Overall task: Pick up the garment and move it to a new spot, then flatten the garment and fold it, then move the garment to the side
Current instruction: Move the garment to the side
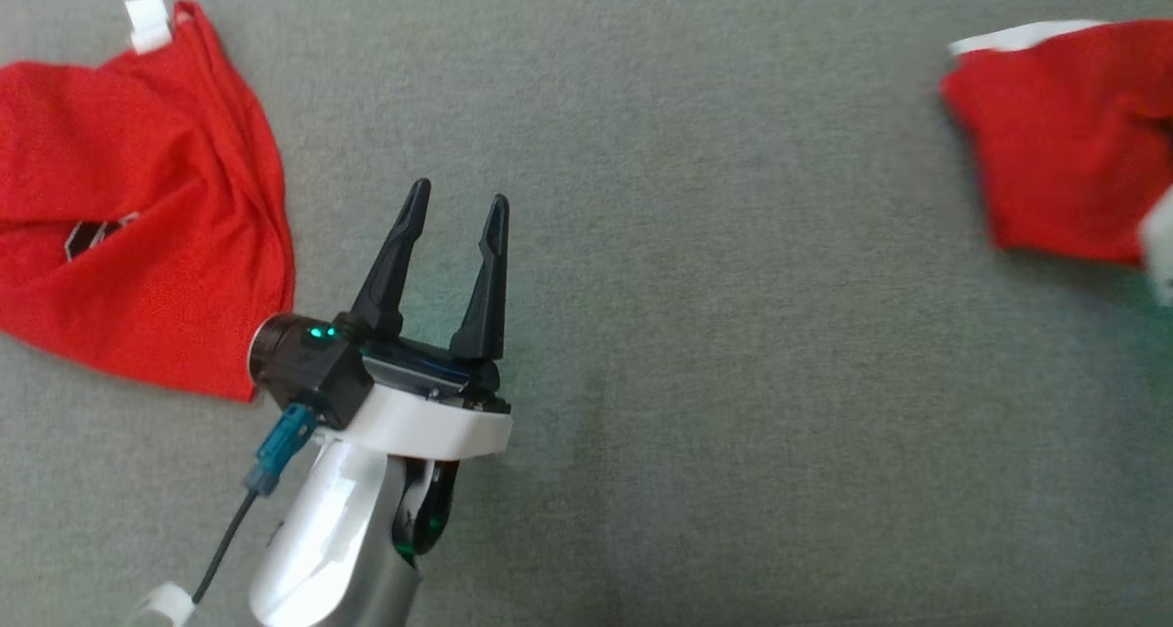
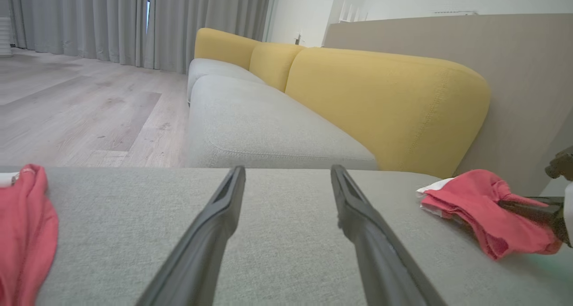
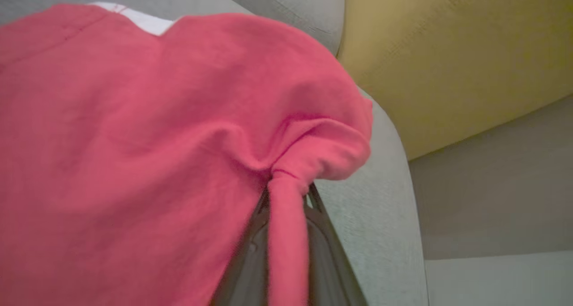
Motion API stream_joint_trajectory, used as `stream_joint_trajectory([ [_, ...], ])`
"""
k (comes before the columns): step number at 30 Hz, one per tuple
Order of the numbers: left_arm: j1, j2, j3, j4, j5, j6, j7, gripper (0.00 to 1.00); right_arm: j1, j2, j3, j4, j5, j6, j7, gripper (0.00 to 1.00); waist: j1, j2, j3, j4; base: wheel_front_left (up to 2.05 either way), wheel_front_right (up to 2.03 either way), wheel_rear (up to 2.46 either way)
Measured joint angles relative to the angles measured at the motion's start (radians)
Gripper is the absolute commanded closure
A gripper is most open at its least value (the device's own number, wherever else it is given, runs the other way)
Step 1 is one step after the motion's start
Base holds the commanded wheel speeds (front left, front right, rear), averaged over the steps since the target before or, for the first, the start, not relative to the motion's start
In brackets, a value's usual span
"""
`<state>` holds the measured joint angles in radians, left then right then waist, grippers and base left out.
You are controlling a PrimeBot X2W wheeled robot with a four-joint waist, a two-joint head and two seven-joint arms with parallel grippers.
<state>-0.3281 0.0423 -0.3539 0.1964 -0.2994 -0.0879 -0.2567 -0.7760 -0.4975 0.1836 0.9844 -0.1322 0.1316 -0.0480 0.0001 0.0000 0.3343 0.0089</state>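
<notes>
Left pincer [image 1: 458, 196] sits at about 7 o'clock in the head view, above the gray cushion [image 1: 733, 334]. Its two dark fingers are spread apart with nothing between them, and the tips point toward 12 o'clock.

Right pincer [image 3: 288, 194] is clamped on a twisted fold of the red garment [image 3: 134, 140]. In the right wrist view a rope of red cloth runs down between the two dark fingers. The rest of the cloth swells out toward 9 and 10 o'clock, with a strip of white trim near 11 o'clock. In the head view this garment is at 2 o'clock against the right edge, blurred, with the white trim along its top. In the left wrist view it is at 3 o'clock on the gray cushion, and a dark finger reaches into it from the right. I cannot tell whether the cloth is lifted clear of the cushion.

A second red garment [image 1: 137, 205] lies crumpled on the cushion at 9 o'clock in the head view. It has a white tag [image 1: 147, 22] at its top corner and a dark printed mark [image 1: 92, 236] half hidden in a fold. Its lower corner is just beside the left pincer's black wrist housing. The two garments are well apart, with bare cushion between them.

Past the cushion, the left wrist view shows a sofa with yellow backrests [image 2: 385, 104] at 1 o'clock, a wooden floor [image 2: 67, 104] at 10 o'clock and gray curtains [image 2: 89, 19] at 11 o'clock.
</notes>
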Motion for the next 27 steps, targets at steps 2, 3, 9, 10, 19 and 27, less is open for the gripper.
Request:
stream_joint_trajectory([
  [2,-0.004,0.0,0.0,0.0,0.0,0.0,0.0,0.0,-0.005,-0.035,-0.01,0.009,0.0,0.0,0.015,1.0,0.0,0.0,0.017,0.009,0.0,0.0,0.0],
  [3,-0.007,0.0,0.001,0.0,0.0,0.0,0.0,0.0,-0.009,-0.047,-0.013,0.013,0.0,0.0,0.017,1.0,0.0,0.0,0.024,0.014,0.0,0.0,0.0],
  [9,-0.024,0.0,0.003,0.0,-0.009,-0.001,0.0,0.0,-0.018,-0.08,-0.073,0.016,-0.009,0.0,0.027,1.0,0.0,0.0,0.057,0.037,0.0,0.0,0.0],
  [10,-0.024,0.0,0.003,0.0,-0.009,-0.001,0.0,0.0,-0.018,-0.082,-0.087,0.016,-0.014,0.0,0.027,1.0,0.0,0.0,0.059,0.039,0.0,0.0,0.0],
  [19,-0.023,0.0,0.034,0.019,-0.007,-0.007,0.0,0.0,-0.018,-0.011,-0.213,-0.041,-0.032,0.0,-0.058,0.0,-0.0002,0.0,0.018,0.031,0.0,0.0,0.0],
  [27,0.016,0.0,0.062,0.018,0.001,-0.008,0.0,0.0,0.02,0.164,-0.241,-0.179,0.04,0.0,-0.149,0.0,-0.0002,0.0,-0.063,0.017,0.0,0.0,0.0],
])
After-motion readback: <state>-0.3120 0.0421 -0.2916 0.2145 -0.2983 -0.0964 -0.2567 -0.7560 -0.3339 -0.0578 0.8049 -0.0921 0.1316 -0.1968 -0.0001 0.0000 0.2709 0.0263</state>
